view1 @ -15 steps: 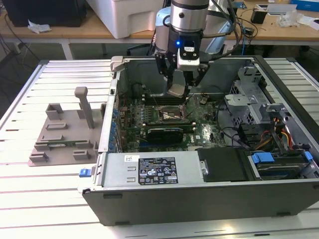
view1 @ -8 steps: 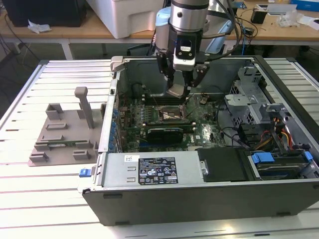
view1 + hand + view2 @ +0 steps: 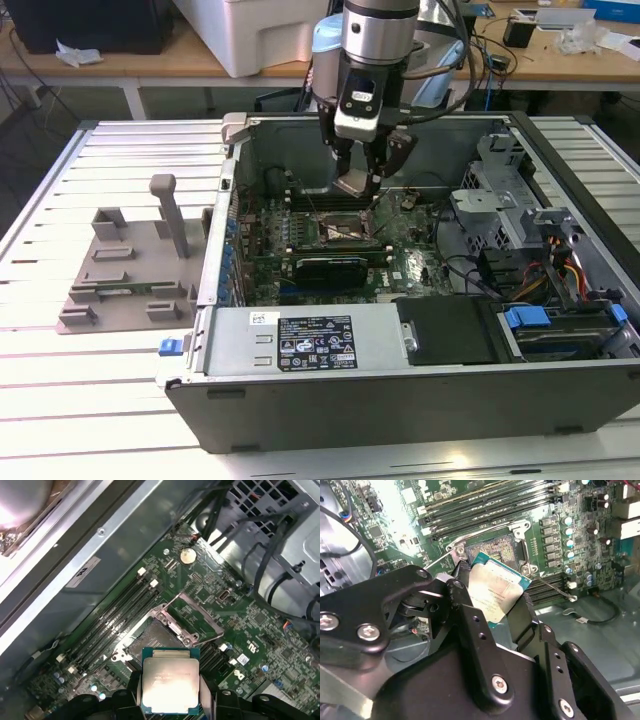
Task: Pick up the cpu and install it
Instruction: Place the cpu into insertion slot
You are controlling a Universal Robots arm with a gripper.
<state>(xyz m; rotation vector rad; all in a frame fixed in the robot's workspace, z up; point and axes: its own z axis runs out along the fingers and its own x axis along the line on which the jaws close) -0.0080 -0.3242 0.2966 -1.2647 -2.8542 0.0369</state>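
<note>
The gripper (image 3: pixel 357 186) hangs inside the open computer case (image 3: pixel 400 395), and its 2 fingers are closed on the cpu (image 3: pixel 353 183), which they hold by 2 opposite edges. In the exterior view the cpu is in the air, a little tilted, above the socket (image 3: pixel 345 230) on the green motherboard (image 3: pixel 400 265), and it does not touch the socket. In both wrist views the silvery top plate of the cpu faces the camera, with a thin teal rim around it, and the black fingers (image 3: pixel 465 610) press on either side. In the first wrist view the socket lies beyond the cpu: a metal frame with a dark centre, and its hinged load plate (image 3: pixel 195 615) is swung open to one side. Long memory slots (image 3: pixel 115 615) run in rows beside the socket. A long black memory module (image 3: pixel 330 268) sits just beside the socket, nearer to the exterior camera. Outside the case, on the exterior view's left, a grey plastic fixture (image 3: pixel 130 265) stands on the slatted metal table (image 3: pixel 60 400).
</note>
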